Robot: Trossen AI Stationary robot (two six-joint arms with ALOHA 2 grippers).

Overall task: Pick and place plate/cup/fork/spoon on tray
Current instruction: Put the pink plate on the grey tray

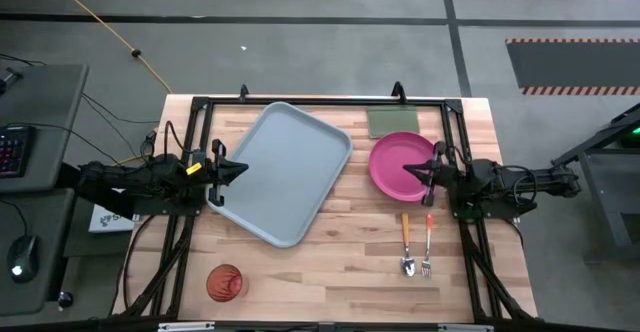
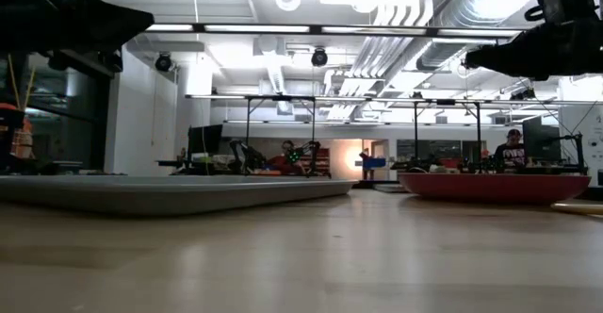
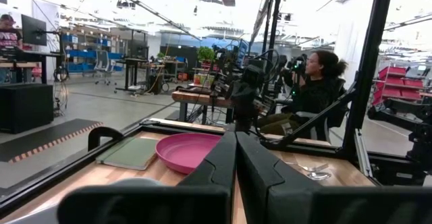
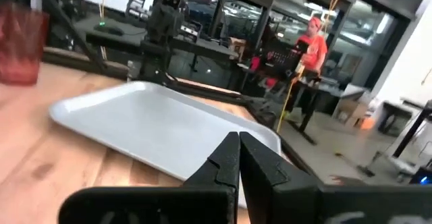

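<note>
The grey-blue tray [image 1: 283, 169] lies flat and askew on the table's left half. The pink plate [image 1: 403, 166] rests on the wood at the right. The spoon [image 1: 407, 247] and the fork [image 1: 427, 247] lie side by side in front of the plate, heads toward the near edge. The orange-red cup [image 1: 224, 283] stands near the front left corner. My left gripper [image 1: 240, 168] is shut and hovers level over the tray's left rim. My right gripper [image 1: 427, 170] is shut and hovers level above the plate's right rim. In the wrist views both finger pairs [image 3: 235, 137] [image 4: 239, 140] are together with nothing between them.
A flat green pad [image 1: 388, 122] lies behind the plate at the far edge. A black frame [image 1: 320, 100] runs around the table's sides. Bare wood shows between tray and plate. People sit and stand at desks in the room beyond the table.
</note>
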